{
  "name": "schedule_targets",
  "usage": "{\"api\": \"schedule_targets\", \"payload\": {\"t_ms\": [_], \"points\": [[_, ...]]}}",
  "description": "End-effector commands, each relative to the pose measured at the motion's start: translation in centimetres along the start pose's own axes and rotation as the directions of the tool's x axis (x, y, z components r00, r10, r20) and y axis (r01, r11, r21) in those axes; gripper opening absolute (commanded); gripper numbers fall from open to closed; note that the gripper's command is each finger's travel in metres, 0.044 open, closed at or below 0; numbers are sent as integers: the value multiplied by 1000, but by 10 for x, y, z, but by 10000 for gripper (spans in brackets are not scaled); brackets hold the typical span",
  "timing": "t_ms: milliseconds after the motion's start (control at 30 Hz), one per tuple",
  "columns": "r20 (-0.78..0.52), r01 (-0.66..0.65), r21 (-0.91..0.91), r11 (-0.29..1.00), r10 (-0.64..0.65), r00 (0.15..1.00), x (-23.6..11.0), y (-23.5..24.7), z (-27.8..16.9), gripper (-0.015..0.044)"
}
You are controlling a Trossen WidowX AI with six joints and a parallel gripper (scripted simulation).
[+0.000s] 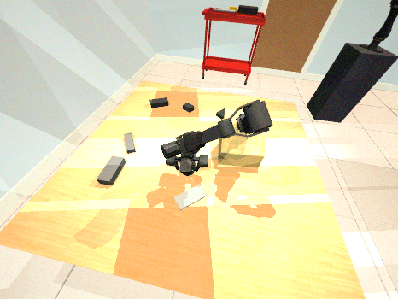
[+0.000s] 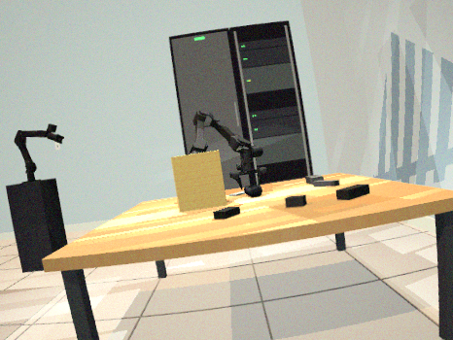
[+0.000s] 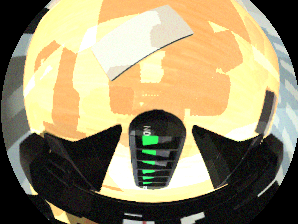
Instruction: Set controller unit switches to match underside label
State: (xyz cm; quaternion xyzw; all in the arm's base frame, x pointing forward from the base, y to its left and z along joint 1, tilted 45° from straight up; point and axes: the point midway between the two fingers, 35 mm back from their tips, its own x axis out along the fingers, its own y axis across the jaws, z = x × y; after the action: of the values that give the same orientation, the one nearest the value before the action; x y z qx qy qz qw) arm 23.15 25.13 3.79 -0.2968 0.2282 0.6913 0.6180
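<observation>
Controller unit: on bench near mid-table, directly under the gripper, between its spread fingers, switch face up, several green ends showing. Gripper: wide open, holding nothing. Step in hand, by judgement: taking hold of the unit to expose its underside label. Next move: close on its sides, lift, tilt. Pale flat plate lies just nearer.

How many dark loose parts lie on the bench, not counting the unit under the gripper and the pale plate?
5. Far side: a dark block, a smaller block, a small wedge near the arm. Left side: a grey bar, a larger grey slab. The arm may hide others.
</observation>
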Motion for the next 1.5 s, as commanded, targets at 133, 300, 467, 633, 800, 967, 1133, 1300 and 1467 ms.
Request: {"api": "schedule_targets", "payload": {"t_ms": [133, 300, 467, 633, 800, 967, 1133, 1300, 1467], "points": [[-8, -2, -1, 1000, 2, 1000, -17, -1, -27, 440], [-1, -1, 1, 1000, 1, 1000, -41, 2, -60, 440], [-1, -1, 1, 1000, 1, 1000, -41, 2, -60, 440], [-1, -1, 1, 1000, 1, 1000, -41, 2, -60, 440], [-1, -1, 1, 1000, 1, 1000, -41, 2, -60, 440], [-6, 1, 2, 1000, -1, 1000, -59, 0, -60, 440], [-8, 3, 5, 1000, -3, 1000, -91, 1, -59, 440], [-8, 3, 5, 1000, -3, 1000, -91, 0, -60, 414], [-8, 3, 5, 1000, -3, 1000, -91, 0, -60, 282]]}}
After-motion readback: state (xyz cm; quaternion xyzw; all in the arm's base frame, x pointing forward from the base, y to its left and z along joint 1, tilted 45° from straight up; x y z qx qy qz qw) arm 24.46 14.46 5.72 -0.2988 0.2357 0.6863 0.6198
